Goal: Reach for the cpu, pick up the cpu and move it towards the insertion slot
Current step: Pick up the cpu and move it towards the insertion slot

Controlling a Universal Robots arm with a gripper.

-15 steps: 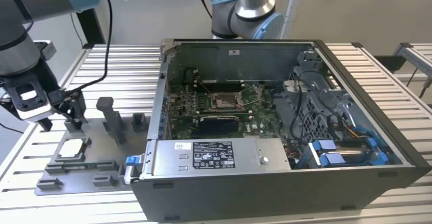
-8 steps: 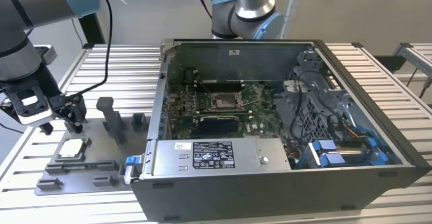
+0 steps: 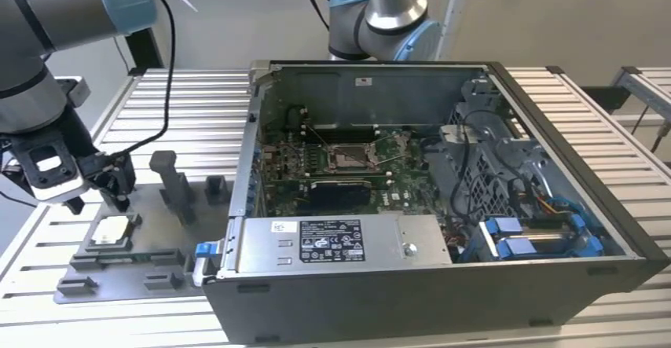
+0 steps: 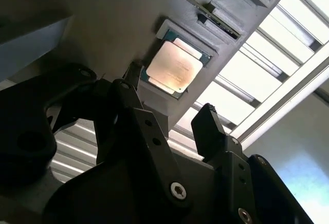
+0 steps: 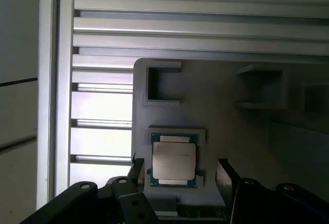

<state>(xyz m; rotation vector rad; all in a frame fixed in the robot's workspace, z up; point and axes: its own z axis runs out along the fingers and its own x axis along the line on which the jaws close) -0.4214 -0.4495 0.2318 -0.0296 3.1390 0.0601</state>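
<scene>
Gripper (image 3: pixel 97 201) released, fingers (image 5: pixel 224 168) spread wide and holding nothing. It hangs just above the cpu (image 3: pixel 113 230); in both wrist views the two fingertips sit on either side of the chip, apart from it. Cpu (image 5: pixel 174 161) lies flat, pale top face up, in a square recess of the grey fixture (image 5: pixel 216 111). Fixture plate (image 3: pixel 137 273) rests on the slatted table (image 3: pixel 188 104) at the exterior view's left, with upright grey blocks (image 3: pixel 171 183) just beside the gripper. Open pc case (image 3: pixel 419 293) stands to the exterior view's right of the fixture. Slot (image 3: pixel 351 155) sits on the green board inside the case, well apart from the cpu, silver frame and dark centre visible.
</scene>
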